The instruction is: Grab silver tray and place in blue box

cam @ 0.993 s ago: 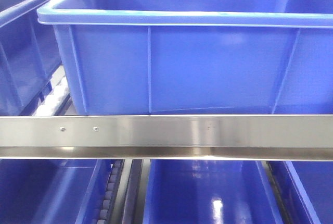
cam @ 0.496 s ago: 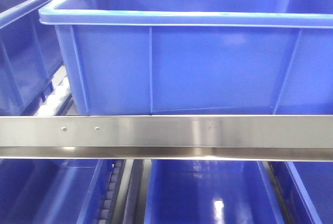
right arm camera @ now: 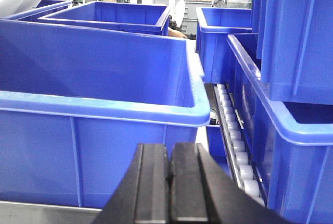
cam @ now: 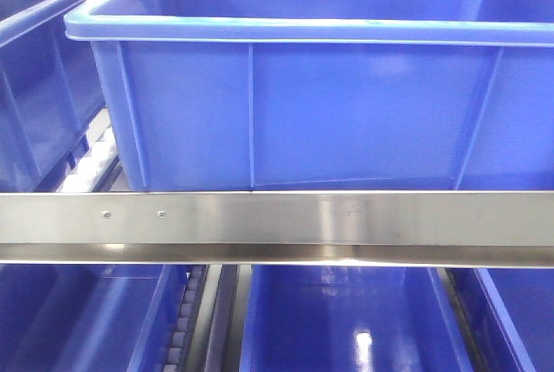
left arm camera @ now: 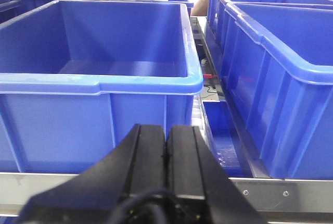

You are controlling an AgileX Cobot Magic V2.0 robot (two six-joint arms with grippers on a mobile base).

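Blue box (cam: 312, 112): on roller rack directly behind steel rail (cam: 277, 221), interior empty in left wrist view
Silver tray: not visible in any view; position unknown
Left hand (left arm camera: 166, 146): fingers pressed together, holding nothing, low in front of blue box near wall
Right hand (right arm camera: 169, 182): fingers together, empty, same side of blue box
Neighbouring blue crate (left arm camera: 281, 78): right of blue box
Risk: identical crates adjacent, wrong-bin placement likely; tray unlocated, blind search possible; raised rim liable to catch the wide tray on entry
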